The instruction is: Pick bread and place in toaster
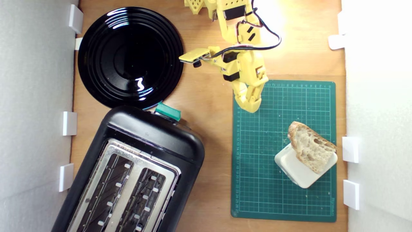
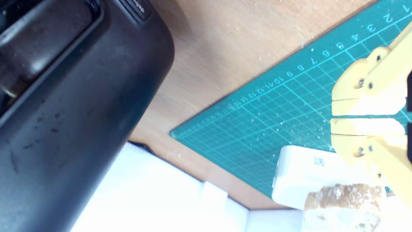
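Observation:
The bread point(image 1: 310, 146), a holey tan slice with brown crust, leans on a cream-white square block point(image 1: 302, 170) on the green cutting mat point(image 1: 257, 180) at the exterior view's right. The yellow gripper point(image 1: 252, 108) hangs over the mat's upper left corner, well short of the bread, its fingers nearly together with nothing between them. In the wrist view the fingertips point(image 2: 334, 116) are a hair apart, and the bread's crust point(image 2: 344, 195) and the block point(image 2: 299, 180) show beyond them. The black toaster point(image 1: 135, 174) with two open slots and a teal lever tab point(image 1: 167, 111) lies at the lower left.
A round glossy black plate point(image 1: 130, 58) sits at the exterior view's upper left, just past the toaster. White foam walls point(image 1: 32, 112) with small white brackets border both sides. Bare wood table point(image 1: 212, 129) runs between toaster and mat. The toaster's dark body point(image 2: 70, 112) fills much of the wrist view.

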Robot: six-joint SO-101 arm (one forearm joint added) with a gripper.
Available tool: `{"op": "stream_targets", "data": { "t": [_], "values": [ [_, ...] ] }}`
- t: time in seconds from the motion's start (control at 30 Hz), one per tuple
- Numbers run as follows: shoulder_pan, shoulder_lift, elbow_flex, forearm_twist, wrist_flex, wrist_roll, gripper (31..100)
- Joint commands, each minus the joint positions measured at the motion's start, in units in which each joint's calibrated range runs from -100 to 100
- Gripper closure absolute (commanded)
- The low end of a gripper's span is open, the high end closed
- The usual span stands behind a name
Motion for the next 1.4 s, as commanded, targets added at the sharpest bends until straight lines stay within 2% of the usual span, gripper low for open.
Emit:
{"op": "stream_targets", "data": {
  "t": [0.0,0.13,0.3,0.4,0.53,0.97,1.37],
  "values": [
    [-0.6,2.1,-2.6,8.9,-6.7,-4.3,98.7],
    [0.6,5.7,-2.6,13.8,-11.1,-6.9,98.7],
    [1.1,10.9,-2.8,21.7,-16.7,-8.8,98.7],
    [1.9,13.4,-3.0,24.1,-20.3,-9.5,98.6],
    [1.9,16.3,-3.0,24.2,-24.5,-9.5,96.3],
    [2.2,23.2,-3.0,24.0,-34.7,-9.1,74.6],
    [1.7,24.8,-3.1,23.2,-36.4,-9.0,58.0]
  ]
}}
